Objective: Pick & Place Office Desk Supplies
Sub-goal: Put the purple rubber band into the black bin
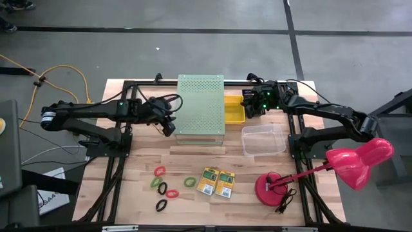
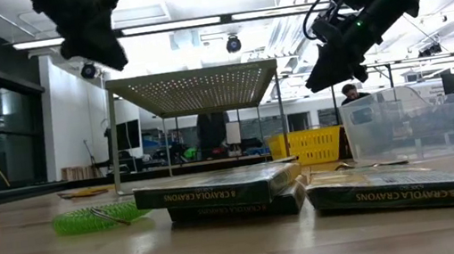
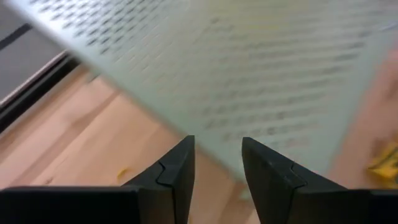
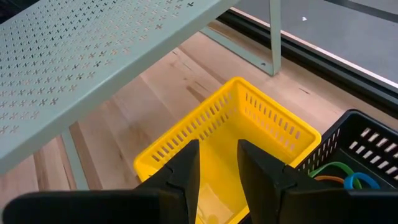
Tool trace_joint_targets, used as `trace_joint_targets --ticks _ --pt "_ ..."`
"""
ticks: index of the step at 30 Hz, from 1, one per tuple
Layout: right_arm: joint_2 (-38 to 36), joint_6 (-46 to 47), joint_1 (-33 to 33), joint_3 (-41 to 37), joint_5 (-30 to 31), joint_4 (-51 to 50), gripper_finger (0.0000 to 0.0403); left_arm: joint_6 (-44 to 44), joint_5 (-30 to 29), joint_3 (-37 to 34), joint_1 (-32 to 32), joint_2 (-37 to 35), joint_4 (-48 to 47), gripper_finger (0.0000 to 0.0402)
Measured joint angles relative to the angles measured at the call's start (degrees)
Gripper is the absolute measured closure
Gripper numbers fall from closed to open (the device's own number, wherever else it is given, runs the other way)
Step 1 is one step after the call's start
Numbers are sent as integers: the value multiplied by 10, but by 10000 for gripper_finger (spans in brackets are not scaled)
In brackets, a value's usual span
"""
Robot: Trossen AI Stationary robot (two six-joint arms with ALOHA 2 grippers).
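Several elastic band loops, red (image 1: 159, 171), green (image 1: 190, 182) and black (image 1: 161, 205), lie flat on the near part of the wooden table. Three yellow-and-green crayon boxes (image 1: 206, 181) (image 1: 224, 183) lie flat, two stacked and one beside, just right of them, and all show in the low view (image 2: 218, 189) (image 2: 403, 191). My left gripper (image 1: 168, 125) (image 3: 217, 168) hangs open above the table, by the left side of the pale-green perforated stand (image 1: 201, 106). My right gripper (image 1: 252, 106) (image 4: 219, 165) hangs open over the yellow basket (image 4: 230, 143), with nothing between its fingers.
A clear plastic tub (image 1: 264, 138) stands right of the stand's front. A black basket (image 4: 367, 155) with coloured loops sits beside the yellow one. The pink desk lamp (image 1: 360, 161) leans over the right edge, its red base (image 1: 273, 187) near the front right.
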Motion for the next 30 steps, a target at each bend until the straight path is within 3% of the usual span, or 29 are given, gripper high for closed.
trace_joint_targets --ticks 7,13,18,30 --pt "0 -2 0 0 0 0 308 -51 -24 0 26 -12 -96 274" --pt "0 -15 0 0 0 0 308 -31 9 -12 66 1 -191 274" --pt "0 -24 0 0 0 0 308 1 46 -17 102 15 -189 274" --pt "0 -26 0 0 0 0 308 -126 58 -18 205 66 -223 274"
